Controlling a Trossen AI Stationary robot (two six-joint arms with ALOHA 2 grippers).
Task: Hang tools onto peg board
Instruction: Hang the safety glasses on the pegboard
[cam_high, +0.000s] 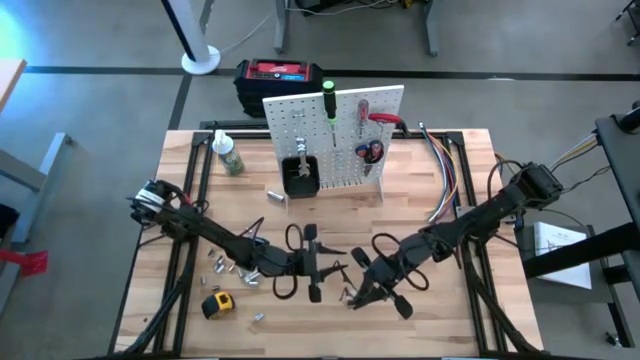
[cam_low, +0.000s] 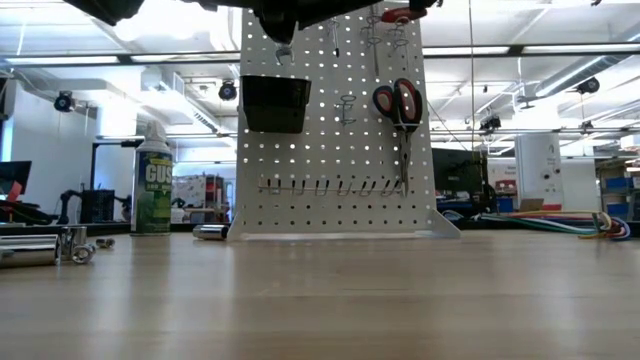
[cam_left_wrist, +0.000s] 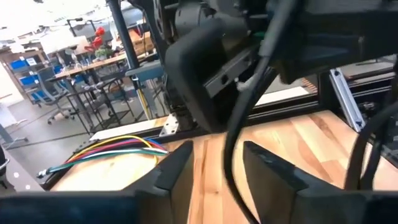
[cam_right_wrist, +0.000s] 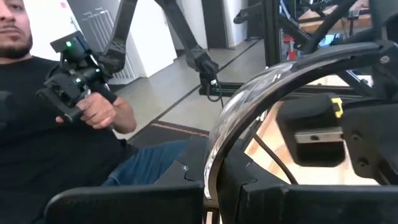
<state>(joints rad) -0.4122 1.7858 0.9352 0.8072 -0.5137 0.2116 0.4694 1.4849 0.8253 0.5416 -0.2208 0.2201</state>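
Note:
The white peg board (cam_high: 335, 130) stands upright at the table's far middle. It carries a black bin (cam_low: 273, 103), a green-handled screwdriver (cam_high: 329, 105), a red-handled one (cam_high: 364, 108) and red-handled pliers (cam_low: 398, 105). Near the table's middle front the two grippers meet over the black-framed glasses (cam_right_wrist: 249, 106). My right gripper (cam_right_wrist: 211, 186) is shut on them. My left gripper (cam_left_wrist: 217, 171) is open, and a thin black bar of the glasses (cam_left_wrist: 229, 155) runs through the gap between its fingers. A yellow tape measure (cam_high: 217, 303) lies near the front left. My right gripper pinches the glasses by the black rim (cam_right_wrist: 214, 163) beside a clear lens, between its two fingers. It comes about level from the table's right. The glasses stand up past the fingers, lifted clear of the table.
Small silver sockets and bits (cam_high: 222, 268) lie scattered at the left front. A green-labelled bottle (cam_high: 230, 158) stands left of the board, and a red-and-black box (cam_high: 280, 75) sits behind it. Coloured cables (cam_high: 445, 175) run along the right. A seated person (cam_right_wrist: 62, 124) holds a controller beyond the table.

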